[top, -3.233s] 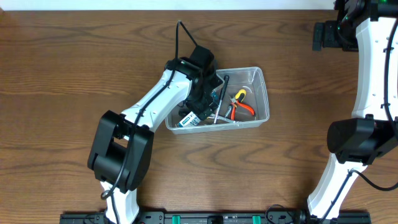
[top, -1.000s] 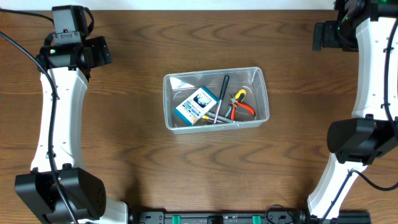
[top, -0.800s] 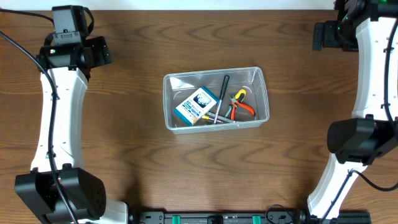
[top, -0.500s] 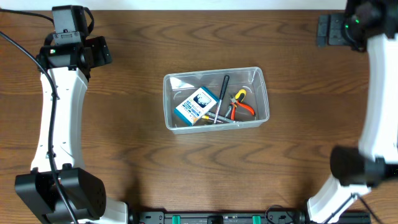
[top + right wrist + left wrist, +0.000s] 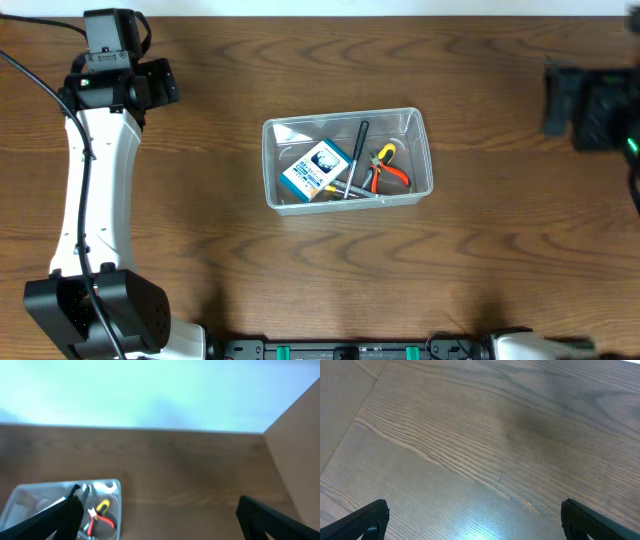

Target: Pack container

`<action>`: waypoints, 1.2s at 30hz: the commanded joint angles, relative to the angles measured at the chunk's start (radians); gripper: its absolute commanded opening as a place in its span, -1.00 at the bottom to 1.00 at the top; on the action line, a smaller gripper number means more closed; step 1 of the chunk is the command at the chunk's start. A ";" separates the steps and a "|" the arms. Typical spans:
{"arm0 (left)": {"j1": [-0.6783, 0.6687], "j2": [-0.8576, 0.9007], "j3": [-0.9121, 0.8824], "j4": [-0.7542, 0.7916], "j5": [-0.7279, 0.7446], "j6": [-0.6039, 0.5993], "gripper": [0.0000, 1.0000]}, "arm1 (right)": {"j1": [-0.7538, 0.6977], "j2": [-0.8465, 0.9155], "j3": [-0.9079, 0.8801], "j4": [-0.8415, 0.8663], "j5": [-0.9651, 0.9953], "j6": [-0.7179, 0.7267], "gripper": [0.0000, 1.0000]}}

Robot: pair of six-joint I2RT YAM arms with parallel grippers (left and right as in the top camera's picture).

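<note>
The left gripper [image 5: 160, 82] sits, seen from overhead, at about 10 o'clock of the container [image 5: 270, 165], well apart from it above the bare table [image 5: 200, 250]. This view is too coarse to show how its jaws stand. The right gripper [image 5: 590, 108] is a blurred dark block near 2 o'clock of the container, also well apart, and its jaws cannot be read here either. The container lies mid-table, its long side running from 9 to 3 o'clock. Inside, a blue-and-white box [image 5: 315, 170] takes the 9 o'clock half. A black-handled screwdriver [image 5: 358, 150] crosses the middle, and red-and-yellow pliers [image 5: 390, 173] lie toward 3 o'clock. No loose item shows on the wood around it.

In the left wrist view, that gripper's two dark tips sit in the 7 and 5 o'clock corners, spread wide. Only wood grain lies between them, so it holds nothing.

In the right wrist view, the tips are likewise spread wide and empty. The container shows at 7 o'clock of the frame, partly behind the tip on that side, with the pliers visible inside it.

As I judge it, the packing is at or near its end, since everything in sight is already in the container and both arms stand clear. A further move would first call for finding an item outside these views, then carrying it in over the rim without catching the screwdriver.
</note>
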 commanded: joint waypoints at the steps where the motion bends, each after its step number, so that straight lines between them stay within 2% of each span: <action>1: 0.002 -0.010 0.008 -0.003 -0.008 -0.009 0.96 | 0.012 -0.096 -0.082 0.028 0.020 0.008 0.98; 5: 0.002 -0.010 0.008 -0.003 -0.008 -0.009 0.96 | 0.012 -0.243 -0.323 0.212 0.035 0.002 0.98; 11: 0.002 -0.010 0.008 -0.003 -0.008 -0.009 0.96 | 0.012 -0.510 -0.869 0.707 0.024 0.002 0.98; 17: 0.002 -0.010 0.008 -0.003 -0.008 -0.009 0.96 | 0.012 -0.724 -1.325 1.070 -0.015 0.002 0.98; 26: 0.002 -0.010 0.008 -0.003 -0.008 -0.009 0.96 | -0.012 -1.034 -1.902 1.428 -0.044 0.008 0.98; 31: 0.002 -0.010 0.008 -0.003 -0.008 -0.009 0.96 | -0.061 -1.180 -2.109 1.556 -0.075 0.011 0.99; 36: 0.002 -0.010 0.008 -0.003 -0.008 -0.009 0.96 | -0.090 -1.235 -2.216 1.602 -0.076 0.011 0.99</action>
